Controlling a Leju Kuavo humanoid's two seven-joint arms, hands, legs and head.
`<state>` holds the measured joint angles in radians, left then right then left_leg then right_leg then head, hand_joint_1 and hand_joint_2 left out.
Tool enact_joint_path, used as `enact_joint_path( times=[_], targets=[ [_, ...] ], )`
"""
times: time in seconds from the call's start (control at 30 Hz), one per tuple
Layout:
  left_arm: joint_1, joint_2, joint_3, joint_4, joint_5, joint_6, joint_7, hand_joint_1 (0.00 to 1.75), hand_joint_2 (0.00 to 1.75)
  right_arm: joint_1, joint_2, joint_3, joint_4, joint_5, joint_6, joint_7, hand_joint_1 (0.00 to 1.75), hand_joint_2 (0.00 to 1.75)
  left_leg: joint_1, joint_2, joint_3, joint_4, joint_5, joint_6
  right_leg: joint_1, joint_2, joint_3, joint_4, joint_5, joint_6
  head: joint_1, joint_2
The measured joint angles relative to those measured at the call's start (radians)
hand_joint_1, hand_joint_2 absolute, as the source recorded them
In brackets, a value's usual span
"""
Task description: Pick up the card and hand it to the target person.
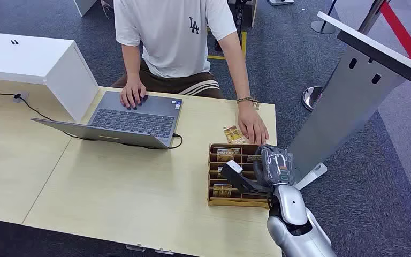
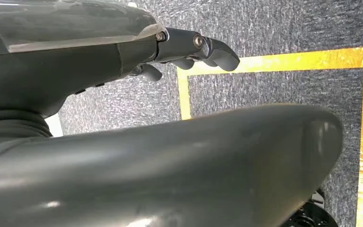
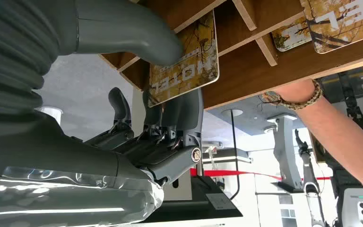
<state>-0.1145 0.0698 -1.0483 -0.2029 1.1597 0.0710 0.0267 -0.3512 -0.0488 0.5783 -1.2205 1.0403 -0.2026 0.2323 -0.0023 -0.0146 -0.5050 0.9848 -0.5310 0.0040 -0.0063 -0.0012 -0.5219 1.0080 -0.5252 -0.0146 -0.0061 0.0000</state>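
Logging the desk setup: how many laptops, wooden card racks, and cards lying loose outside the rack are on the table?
Open grey laptop: 1
Slotted brown wooden card rack: 1
Patterned card loose on the tabletop: 1
Total: 3

- "LA" stands in dark letters on the chest of the person's white T-shirt (image 1: pixel 174 37)
- "HOTEL" is printed in white on the card (image 3: pixel 185 66) pinched by the right robot hand (image 3: pixel 170 80), seen upside down in the right wrist view
- The letters "EL" show on another card (image 3: pixel 347 21) in the wooden card rack (image 3: pixel 260 66)
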Motion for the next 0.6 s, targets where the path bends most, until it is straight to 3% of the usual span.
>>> enact_joint_path(
  times=[0.1,0.23,0.6],
  targets=[
    [0.000,0.000,0.000,0.000,0.000,0.000,0.000,0.00,0.00,0.000,0.000,0.000,0.000,0.000,-0.002,0.000,1.49,1.75,0.000,0.000,0.000,0.000,0.000,0.000,0.000,0.000,0.000,0.000,0.000,0.000,0.000,0.000],
    [0.000,0.000,0.000,0.000,-0.004,0.000,-0.012,0.00,1.75,0.000,0.000,0.000,0.000,0.000,-0.007,-0.002,1.75,1.75,0.000,0.000,0.000,0.000,0.000,0.000,0.000,0.000,0.000,0.000,0.000,0.000,0.000,0.000],
    [0.000,0.001,-0.002,0.000,-0.017,0.001,-0.043,0.00,1.75,0.000,-0.001,-0.001,0.000,-0.003,-0.012,-0.005,1.75,1.75,0.000,0.000,0.000,0.000,0.000,0.000,0.000,0.000,0.000,0.000,0.000,0.000,0.000,0.000]
  ],
)
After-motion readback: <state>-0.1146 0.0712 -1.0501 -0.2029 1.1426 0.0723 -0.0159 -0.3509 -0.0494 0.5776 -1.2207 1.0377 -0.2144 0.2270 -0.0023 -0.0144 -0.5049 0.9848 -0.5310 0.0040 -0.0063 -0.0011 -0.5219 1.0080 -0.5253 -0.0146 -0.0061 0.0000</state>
